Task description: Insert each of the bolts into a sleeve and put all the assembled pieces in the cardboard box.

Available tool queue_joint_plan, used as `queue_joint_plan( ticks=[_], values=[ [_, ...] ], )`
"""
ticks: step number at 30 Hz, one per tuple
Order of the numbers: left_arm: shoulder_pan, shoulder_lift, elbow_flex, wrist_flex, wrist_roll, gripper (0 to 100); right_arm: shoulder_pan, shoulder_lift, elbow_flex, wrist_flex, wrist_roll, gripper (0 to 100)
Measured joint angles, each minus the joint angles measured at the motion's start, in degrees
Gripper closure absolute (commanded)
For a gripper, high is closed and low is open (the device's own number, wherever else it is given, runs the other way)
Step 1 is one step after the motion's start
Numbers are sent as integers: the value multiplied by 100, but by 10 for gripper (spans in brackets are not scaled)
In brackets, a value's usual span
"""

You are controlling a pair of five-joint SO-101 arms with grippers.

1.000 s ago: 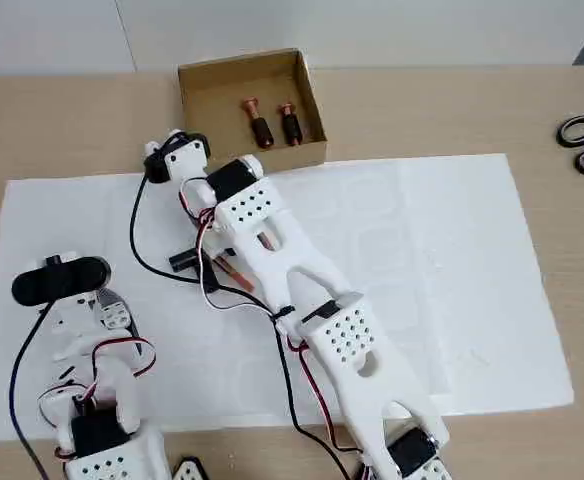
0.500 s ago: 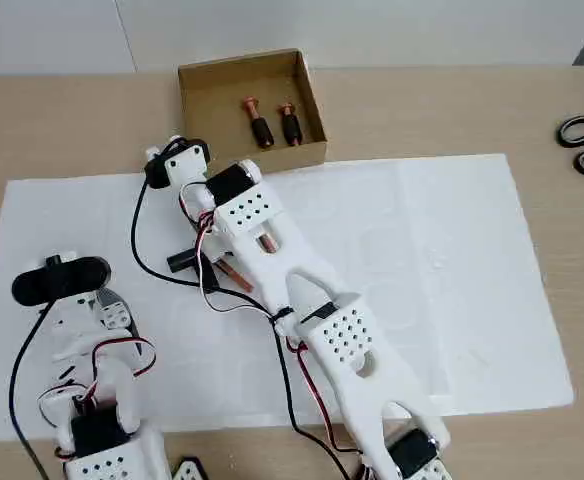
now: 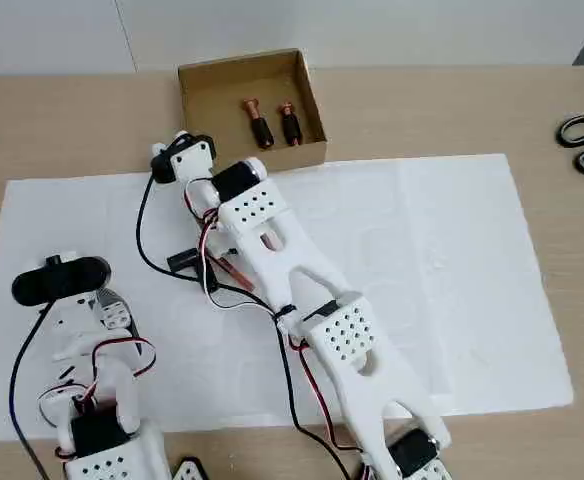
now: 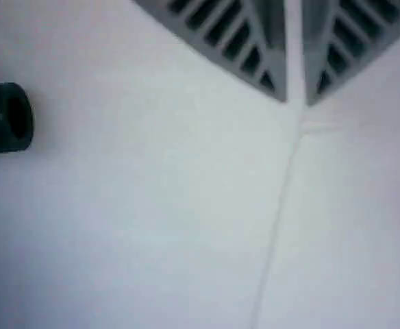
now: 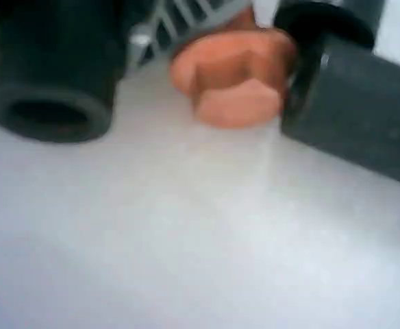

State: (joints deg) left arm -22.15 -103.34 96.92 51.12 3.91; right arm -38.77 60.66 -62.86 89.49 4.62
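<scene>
— Since the right gripper (image 5: 217, 51) looks clamped on a black sleeve (image 5: 234, 79), open end toward its camera, what matters for the insertion?

— Alignment. The copper bolt (image 5: 49, 103) lies on its side on the white paper (image 3: 452, 260), just outside the fingers, with its head toward the camera. I'd bring the bore level with that shank and onto its axis before pushing, because a slanted entry would likely jam at the rim.

— Will the bolt hold still?

— Probably not. It lies loose, and on paper it may skid or roll away under the push. Go slowly, or have something brace its far end.

— The left gripper (image 4: 294, 82)?

— It hangs low over the paper, pinched closed on nothing, off to one side of the work. It could serve as a stop.

— And the cardboard box (image 3: 210, 120)?

— It sits past the paper's far edge, with two assembled pieces (image 3: 258, 118) already in it.
</scene>
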Motion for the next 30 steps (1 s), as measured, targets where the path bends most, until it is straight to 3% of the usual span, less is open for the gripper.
queue_joint_plan(
  ticks=[5, 14, 30],
  values=[
    [0, 0, 0, 0, 0, 994, 62, -18, -440, 563, 0, 995],
    [0, 0, 0, 0, 0, 994, 97, -923, -360, 686, 0, 995],
    [0, 0, 0, 0, 0, 994, 149, -3807, 2549, 703, 193, 995]
  ],
)
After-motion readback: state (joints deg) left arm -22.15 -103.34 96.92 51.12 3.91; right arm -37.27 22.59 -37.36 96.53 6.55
